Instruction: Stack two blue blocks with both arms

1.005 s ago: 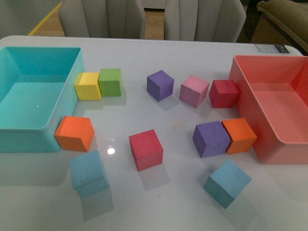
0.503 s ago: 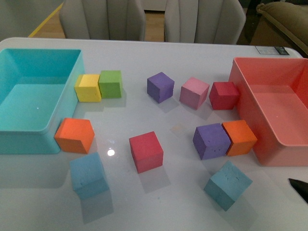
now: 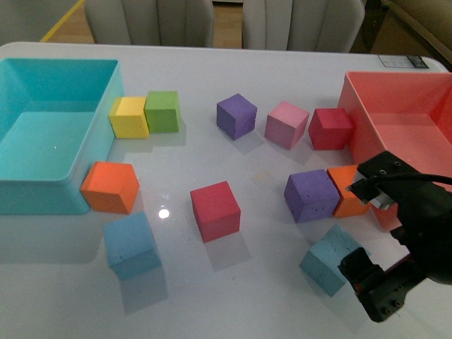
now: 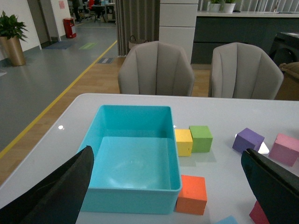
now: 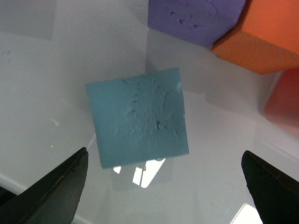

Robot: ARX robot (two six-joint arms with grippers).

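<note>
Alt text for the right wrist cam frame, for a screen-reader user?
A light blue block lies on the white table below the right gripper, between its wide-open black fingers. Past it sit a purple block and an orange block side by side, with a red bin corner nearby.

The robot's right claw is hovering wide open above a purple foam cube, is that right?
The cube is not purple. The right gripper hovers wide open above a matte light sky-blue foam cube, as the right wrist view shows. The purple foam cube lies off to one side, beside an orange foam cube.
</note>
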